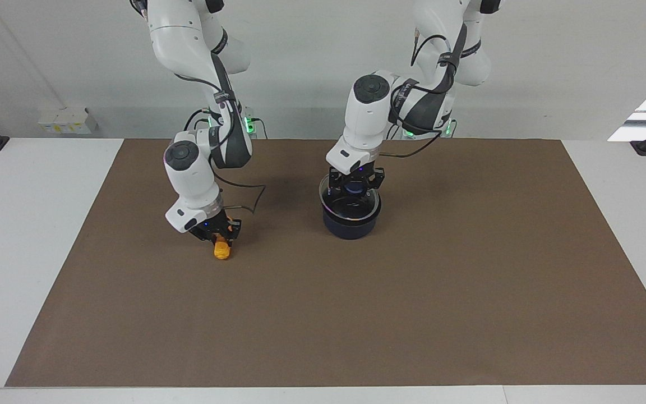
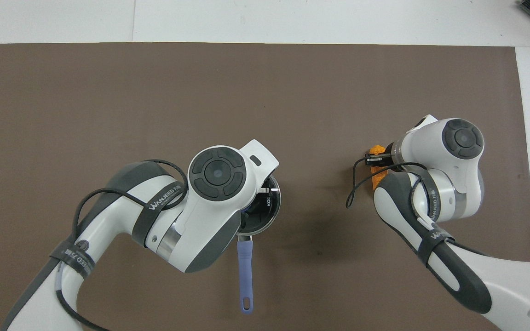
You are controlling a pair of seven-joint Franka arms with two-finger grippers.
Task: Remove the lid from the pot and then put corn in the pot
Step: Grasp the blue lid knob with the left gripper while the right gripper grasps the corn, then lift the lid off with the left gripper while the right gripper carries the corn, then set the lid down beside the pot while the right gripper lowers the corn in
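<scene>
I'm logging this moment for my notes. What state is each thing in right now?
lid: just lifted off the pot, held above it.
pot: upright on the mat, uncovered, handle pointing toward the robots.
corn: on the mat toward the right arm's end, not in the pot.
left gripper: holding the lid's knob.
right gripper: down on the corn.

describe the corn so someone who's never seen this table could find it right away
Start from the brown mat that covers most of the table and go toward the right arm's end. There the right hand is down at the mat with the corn at its fingers, well apart from the pot and the lid under the left hand. It is a short, bumpy, orange-yellow cob, the only bright thing there.
</scene>
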